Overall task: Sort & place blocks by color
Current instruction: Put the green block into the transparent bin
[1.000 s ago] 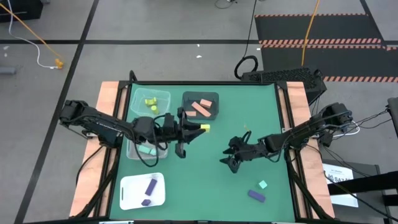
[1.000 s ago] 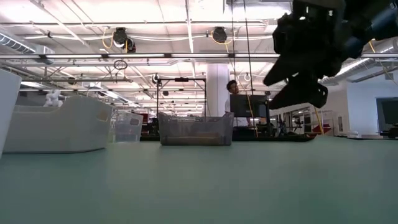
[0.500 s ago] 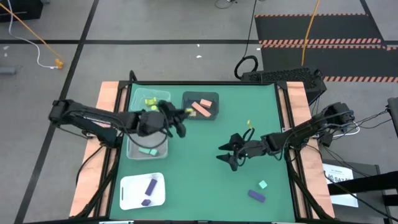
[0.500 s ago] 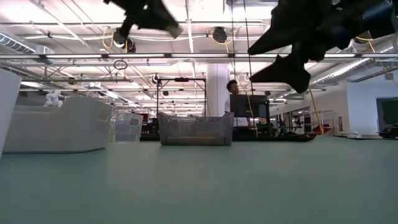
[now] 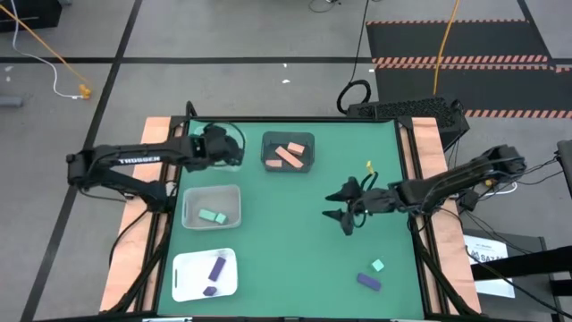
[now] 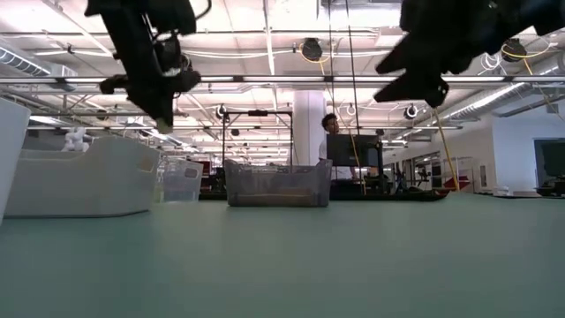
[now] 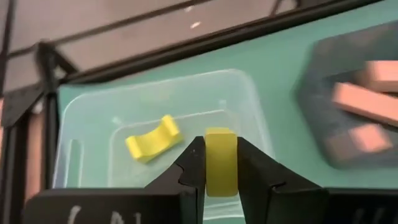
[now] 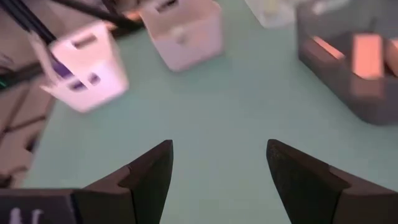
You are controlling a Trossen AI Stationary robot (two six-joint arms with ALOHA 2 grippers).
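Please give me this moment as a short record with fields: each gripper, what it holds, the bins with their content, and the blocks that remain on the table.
left gripper: shut on a yellow-green block, above the clear bin
clear bin content: one curved yellow-green block
right gripper: open, empty, above the green table
dark bin: salmon-orange blocks
second clear bin: two mint-teal blocks
white tray: two purple blocks
loose on table: mint-teal cube, purple bar

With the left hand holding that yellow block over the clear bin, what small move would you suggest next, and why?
Probably lower a little and open the left hand. It is shut on a yellow block right above the clear bin, which already holds a yellow piece, so the colour matches. The right hand waits open over the mat.
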